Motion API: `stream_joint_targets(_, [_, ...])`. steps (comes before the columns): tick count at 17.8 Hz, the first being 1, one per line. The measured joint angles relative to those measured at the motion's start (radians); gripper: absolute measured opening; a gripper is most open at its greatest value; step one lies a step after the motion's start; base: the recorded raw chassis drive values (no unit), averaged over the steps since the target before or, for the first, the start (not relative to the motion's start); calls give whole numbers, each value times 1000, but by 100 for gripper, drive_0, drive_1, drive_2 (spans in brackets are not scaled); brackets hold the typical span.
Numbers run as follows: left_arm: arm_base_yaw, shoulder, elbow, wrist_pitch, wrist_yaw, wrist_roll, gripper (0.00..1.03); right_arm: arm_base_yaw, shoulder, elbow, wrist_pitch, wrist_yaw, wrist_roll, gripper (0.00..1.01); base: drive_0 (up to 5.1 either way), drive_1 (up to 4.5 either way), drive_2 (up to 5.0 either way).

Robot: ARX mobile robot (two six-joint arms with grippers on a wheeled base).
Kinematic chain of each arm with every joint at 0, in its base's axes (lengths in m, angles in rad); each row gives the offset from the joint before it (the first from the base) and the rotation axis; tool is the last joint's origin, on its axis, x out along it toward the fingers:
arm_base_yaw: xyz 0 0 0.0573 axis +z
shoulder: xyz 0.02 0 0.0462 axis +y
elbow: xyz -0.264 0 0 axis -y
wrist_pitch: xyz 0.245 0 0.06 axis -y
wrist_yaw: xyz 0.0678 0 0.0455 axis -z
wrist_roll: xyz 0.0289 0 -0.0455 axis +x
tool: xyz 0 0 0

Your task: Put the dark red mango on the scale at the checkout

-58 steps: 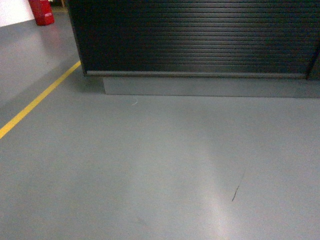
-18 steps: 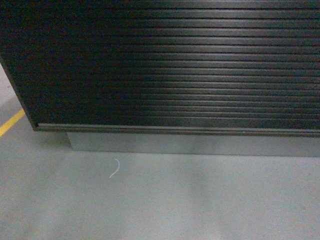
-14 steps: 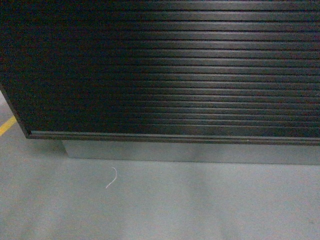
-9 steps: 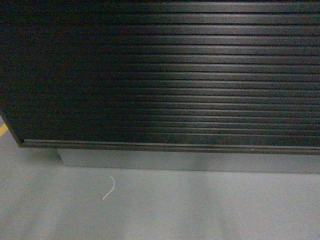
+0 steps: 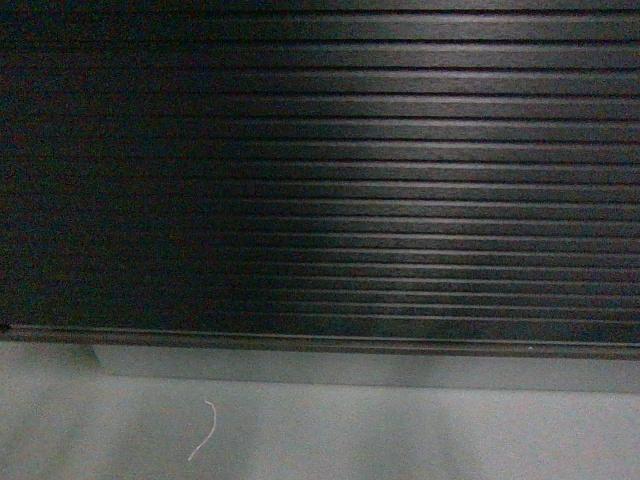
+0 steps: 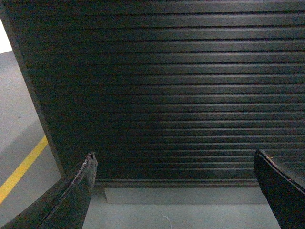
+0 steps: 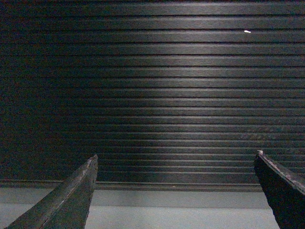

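The checkout [image 5: 340, 190] fills the head view as a dark slatted front panel with a grey plinth [image 5: 360, 368] under it. The same panel fills the left wrist view [image 6: 162, 95] and the right wrist view [image 7: 162, 95]. My left gripper [image 6: 174, 162] is open, its fingertips far apart with only the panel and floor between them. My right gripper [image 7: 175, 162] is open too, and empty. The dark red mango and the scale are out of view. Neither gripper shows in the head view.
Grey floor [image 5: 400, 440] runs along the bottom, with a short white thread [image 5: 203, 432] lying on it. In the left wrist view the counter's left corner [image 6: 33, 95] shows, with a yellow floor line [image 6: 21, 171] beside it.
The counter has grown larger and slid down and left in the head view. Its left corner and the yellow line have left the head frame. The white thread has moved lower.
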Motion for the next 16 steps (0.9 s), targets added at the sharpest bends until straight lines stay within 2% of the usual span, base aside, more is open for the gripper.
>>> stream_joint_targets(8, [0, 0, 0, -5, 0, 0, 98, 0, 0, 0, -2, 0, 0, 98, -7, 279, -294])
stream_joint_targets(16, [0, 0, 0, -3, 0, 0, 98, 0, 0, 0, -1, 0, 0, 98, 0, 0, 0])
